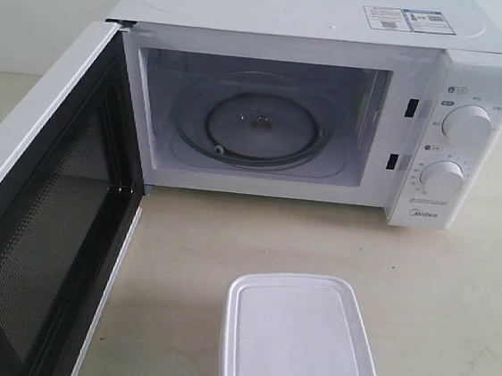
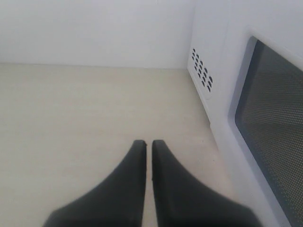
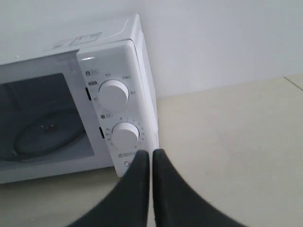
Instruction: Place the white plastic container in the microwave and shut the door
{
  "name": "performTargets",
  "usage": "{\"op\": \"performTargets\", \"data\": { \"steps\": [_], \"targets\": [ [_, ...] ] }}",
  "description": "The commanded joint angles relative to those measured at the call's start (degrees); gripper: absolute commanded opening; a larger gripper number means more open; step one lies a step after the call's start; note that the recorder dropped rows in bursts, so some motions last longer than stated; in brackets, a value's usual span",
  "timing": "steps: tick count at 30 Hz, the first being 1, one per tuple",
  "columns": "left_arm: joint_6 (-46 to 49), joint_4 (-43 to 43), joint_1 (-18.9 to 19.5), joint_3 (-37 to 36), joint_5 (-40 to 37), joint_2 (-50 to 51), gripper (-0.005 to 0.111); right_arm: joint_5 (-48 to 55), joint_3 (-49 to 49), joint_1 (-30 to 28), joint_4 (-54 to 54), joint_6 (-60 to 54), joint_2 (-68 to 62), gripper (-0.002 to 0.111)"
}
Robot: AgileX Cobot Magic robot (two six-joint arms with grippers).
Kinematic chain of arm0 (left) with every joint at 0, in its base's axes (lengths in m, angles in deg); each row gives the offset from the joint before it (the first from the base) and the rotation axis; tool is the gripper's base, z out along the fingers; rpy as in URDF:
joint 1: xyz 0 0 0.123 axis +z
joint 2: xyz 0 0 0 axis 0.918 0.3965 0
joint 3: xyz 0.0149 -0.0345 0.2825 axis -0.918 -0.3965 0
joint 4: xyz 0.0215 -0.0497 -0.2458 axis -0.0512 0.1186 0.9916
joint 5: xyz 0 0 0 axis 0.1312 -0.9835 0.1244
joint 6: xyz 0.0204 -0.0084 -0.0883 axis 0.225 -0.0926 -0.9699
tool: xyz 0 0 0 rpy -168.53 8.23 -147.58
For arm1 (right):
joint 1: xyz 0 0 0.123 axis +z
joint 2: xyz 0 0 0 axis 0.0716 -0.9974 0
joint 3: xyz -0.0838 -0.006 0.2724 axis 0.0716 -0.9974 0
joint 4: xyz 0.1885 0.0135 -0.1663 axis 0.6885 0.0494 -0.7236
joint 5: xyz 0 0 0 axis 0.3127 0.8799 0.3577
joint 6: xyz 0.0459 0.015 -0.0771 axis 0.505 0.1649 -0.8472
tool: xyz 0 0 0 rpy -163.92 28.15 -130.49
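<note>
Exterior view: white plastic container (image 1: 302, 346) awaits pickup before open microwave (image 1: 296, 13). Both left fingers (image 2: 128, 189) and right fingers (image 3: 130, 194) pressed together; must spread first.

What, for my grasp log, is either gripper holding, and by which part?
Nothing is held. The left gripper and right gripper are both shut empty; the white plastic container lies free on the table.

looks like robot lab bench staged as kitchen corner: microwave (image 1: 339, 36) on plain beige table (image 1: 456, 290), bare white wall (image 2: 94, 28) behind, plastic container (image 1: 297, 346) in front, black left gripper (image 2: 148, 143) and right gripper (image 3: 151, 152) in wrist views.
</note>
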Motion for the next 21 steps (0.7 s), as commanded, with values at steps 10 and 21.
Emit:
{"op": "performTargets", "data": {
  "steps": [10, 21],
  "targets": [
    [-0.5, 0.4, 0.2, 0.0, 0.4, -0.2, 0.004, -2.9, 1.4, -0.4, 1.1, 4.4, 0.2, 0.000],
    [-0.5, 0.4, 0.2, 0.0, 0.4, -0.2, 0.004, -11.8, 1.4, -0.4, 2.3, 4.4, 0.2, 0.000]
  ]
}}
